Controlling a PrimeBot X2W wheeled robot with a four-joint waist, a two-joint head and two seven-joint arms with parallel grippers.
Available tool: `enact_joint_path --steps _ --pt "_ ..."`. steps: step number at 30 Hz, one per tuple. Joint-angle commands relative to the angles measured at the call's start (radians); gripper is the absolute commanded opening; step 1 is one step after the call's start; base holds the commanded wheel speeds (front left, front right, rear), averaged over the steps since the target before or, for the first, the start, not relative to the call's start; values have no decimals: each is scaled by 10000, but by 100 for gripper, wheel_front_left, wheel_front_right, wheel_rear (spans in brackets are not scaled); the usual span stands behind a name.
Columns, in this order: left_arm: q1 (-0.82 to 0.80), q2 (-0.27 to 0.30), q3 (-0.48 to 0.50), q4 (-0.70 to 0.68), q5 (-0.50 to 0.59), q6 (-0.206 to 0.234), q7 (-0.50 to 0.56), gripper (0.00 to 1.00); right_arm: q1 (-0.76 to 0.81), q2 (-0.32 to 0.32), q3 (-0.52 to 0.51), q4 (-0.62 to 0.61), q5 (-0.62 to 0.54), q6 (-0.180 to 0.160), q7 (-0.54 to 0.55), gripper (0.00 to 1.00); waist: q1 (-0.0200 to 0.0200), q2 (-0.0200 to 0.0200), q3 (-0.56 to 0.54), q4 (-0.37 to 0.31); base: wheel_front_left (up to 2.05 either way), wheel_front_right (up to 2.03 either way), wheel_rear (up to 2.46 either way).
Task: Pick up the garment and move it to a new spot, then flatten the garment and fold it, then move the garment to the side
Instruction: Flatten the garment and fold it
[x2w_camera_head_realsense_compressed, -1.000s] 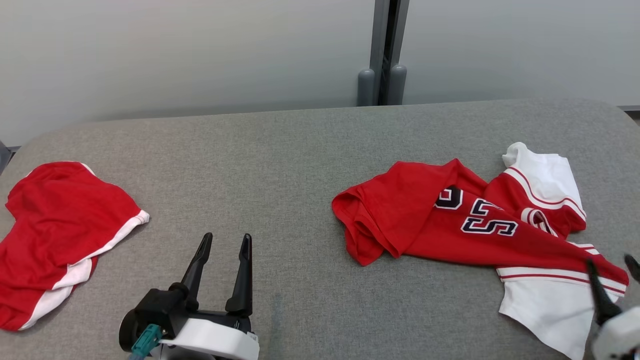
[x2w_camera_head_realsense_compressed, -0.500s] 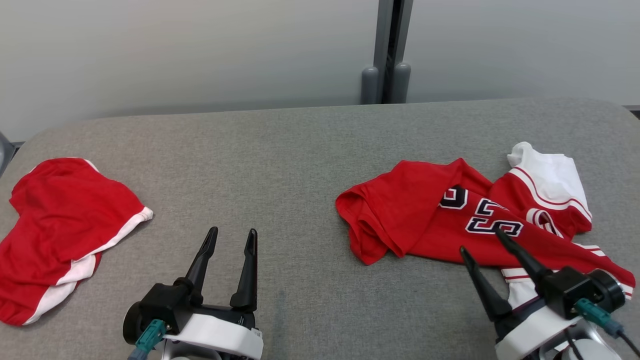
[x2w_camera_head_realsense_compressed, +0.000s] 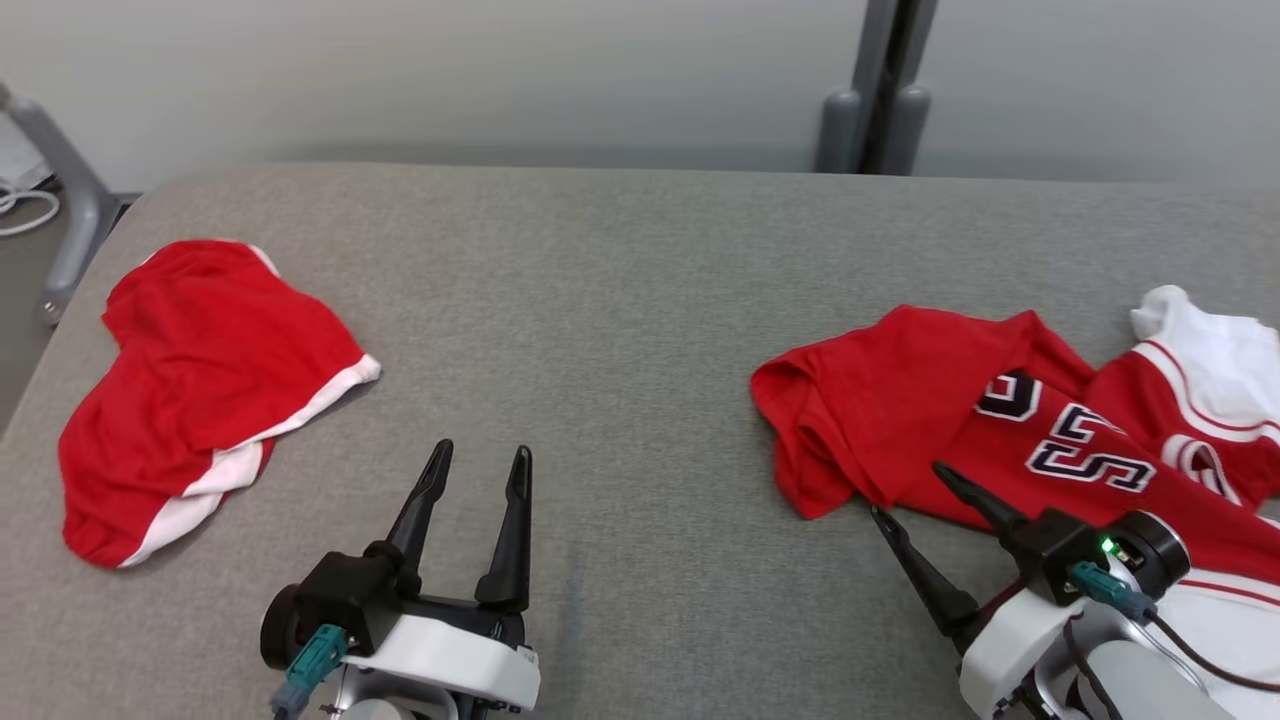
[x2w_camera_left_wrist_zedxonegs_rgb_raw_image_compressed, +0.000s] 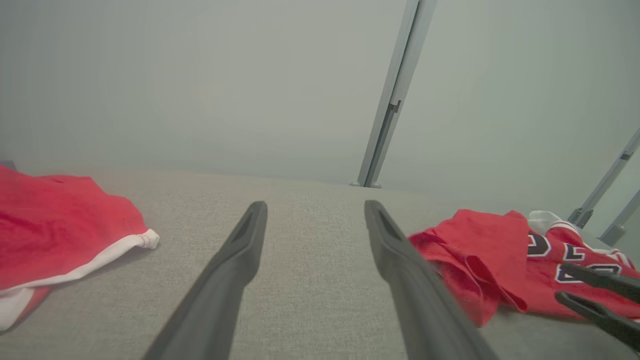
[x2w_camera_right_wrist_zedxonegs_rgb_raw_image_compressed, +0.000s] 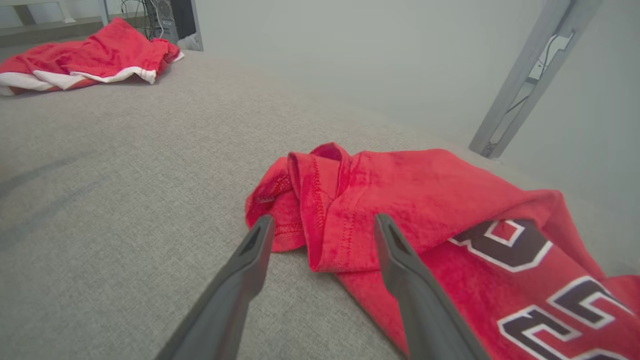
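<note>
A crumpled red and white jersey (x2w_camera_head_realsense_compressed: 920, 400) with dark numbers lies on the right of the grey table (x2w_camera_head_realsense_compressed: 620, 300). My right gripper (x2w_camera_head_realsense_compressed: 908, 490) stands open just in front of its bunched red left end, fingers pointing up-left with nothing between them. The right wrist view shows that gripper (x2w_camera_right_wrist_zedxonegs_rgb_raw_image_compressed: 324, 220) with the folded red edge of the jersey (x2w_camera_right_wrist_zedxonegs_rgb_raw_image_compressed: 410, 190) just past its fingertips. My left gripper (x2w_camera_head_realsense_compressed: 482, 450) is open and empty over bare table near the front middle. Seen from the left wrist, the left gripper (x2w_camera_left_wrist_zedxonegs_rgb_raw_image_compressed: 315, 205) points at the far wall, the jersey (x2w_camera_left_wrist_zedxonegs_rgb_raw_image_compressed: 490, 245) to its right.
Red shorts (x2w_camera_head_realsense_compressed: 200, 350) with white trim lie bunched at the table's left end, also seen as shorts (x2w_camera_left_wrist_zedxonegs_rgb_raw_image_compressed: 60, 220) and shorts (x2w_camera_right_wrist_zedxonegs_rgb_raw_image_compressed: 90, 55). A grey post (x2w_camera_head_realsense_compressed: 880, 90) stands behind the table. A metal leg (x2w_camera_head_realsense_compressed: 60, 190) stands off the left edge. The right gripper (x2w_camera_left_wrist_zedxonegs_rgb_raw_image_compressed: 562, 281) shows at the lower right.
The head camera has turned, shifting everything rightward. My right gripper left the jersey's white hem at the far right and swung left to its red end, jaws wide. The left gripper stayed put.
</note>
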Motion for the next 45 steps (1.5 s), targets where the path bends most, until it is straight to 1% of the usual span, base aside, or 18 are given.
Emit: enact_joint_path --steps 1,6,11,12,13,14,15,23,29,32,34,38,45 --pt "-243 30 -22 19 -30 24 -17 100 -226 -31 123 280 140 -2 14 100 0 -1 249 330 0 0 0" --pt "-260 36 -98 52 -115 82 -17 100 -853 -156 554 1549 409 -2 114 100 0 -1 446 786 0 0 0" --pt "-266 31 -167 32 -180 89 -17 100 -1187 -151 446 2461 644 -2 -7 100 0 -1 525 1061 0 0 0" --pt "-255 33 -180 30 -186 94 -17 100 -1213 -155 431 2521 685 -2 -24 71 0 -1 529 1082 0 0 0" --pt "-248 31 -203 30 -193 100 -17 100 -1230 -165 399 2583 756 -2 -39 38 0 -1 535 1101 0 0 0" --pt "-244 31 -217 29 -198 105 -17 100 -1251 -178 379 2650 818 -2 -49 12 0 -1 543 1116 0 0 0" --pt "-245 33 -234 28 -201 113 -17 100 -1274 -197 366 2708 844 -2 -39 0 0 -1 549 1129 0 0 0" --pt "-300 33 -308 83 -250 182 -17 100 -1521 -348 -23 2488 959 -2 -99 0 0 -1 498 1170 0 0 0" --pt "-384 33 -463 32 -356 226 -17 100 -2082 -738 -772 1993 433 -2 -108 0 0 -1 491 1361 0 0 0" --pt "-443 33 -586 13 -456 228 -17 100 -2708 -1018 -833 1813 88 -2 82 0 0 -1 617 1569 0 0 0" --pt "-505 34 -660 -25 -545 245 -17 100 -3244 -1158 -770 1721 -24 -2 299 0 0 -1 765 1762 0 0 0" --pt "-708 28 -938 -43 -750 211 -17 100 -4450 -1593 -441 1913 -87 -2 916 0 0 -1 1084 2322 0 0 0" --pt "-860 33 -1494 -79 -1250 328 -17 100 -6194 -2225 399 3133 673 -2 1988 0 0 -1 1567 3510 0 0 0"
